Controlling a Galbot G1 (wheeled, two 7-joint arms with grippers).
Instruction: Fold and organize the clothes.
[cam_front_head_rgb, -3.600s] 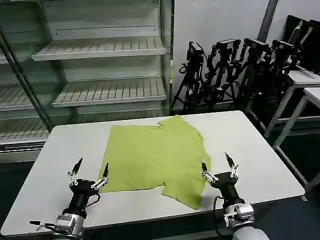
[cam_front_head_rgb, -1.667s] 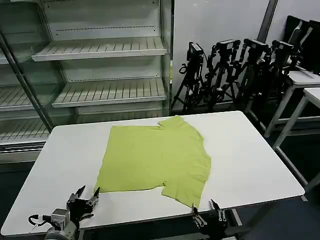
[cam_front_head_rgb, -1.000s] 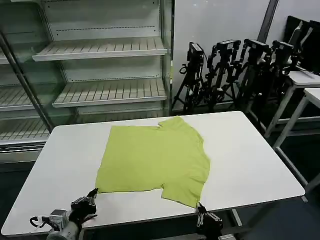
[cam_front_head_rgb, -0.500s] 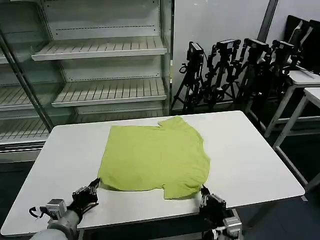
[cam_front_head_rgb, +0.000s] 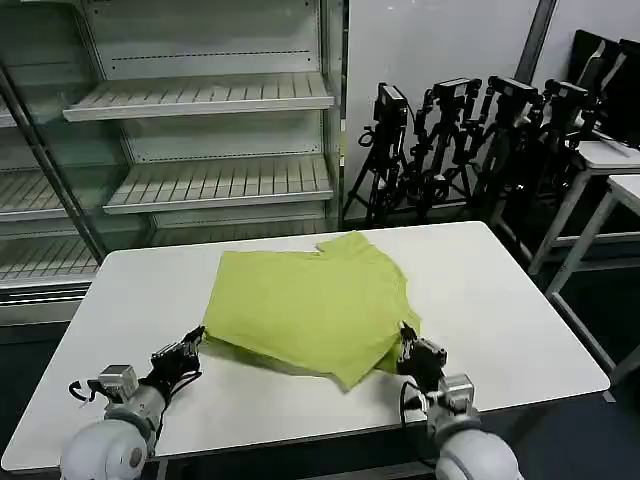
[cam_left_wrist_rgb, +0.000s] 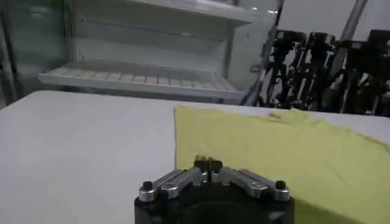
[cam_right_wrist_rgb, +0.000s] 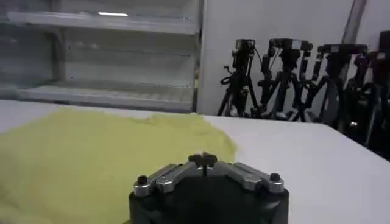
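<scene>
Bare table (cam_front_head_rgb: 520, 320) flanks — far tripods (cam_front_head_rgb: 470, 140)

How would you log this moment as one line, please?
left hand shut on T-shirt near hem | right hand shut on T-shirt | hem lifted | table

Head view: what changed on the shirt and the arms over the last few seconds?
Both arms dropped to the near table edge, shut their open fingers on the T-shirt's near hem corner and near sleeve, and started carrying them away from the robot. The left tool and right tool now hold the near edge lifted and folding over the shirt. The far edge, collar side and table stayed put.
</scene>
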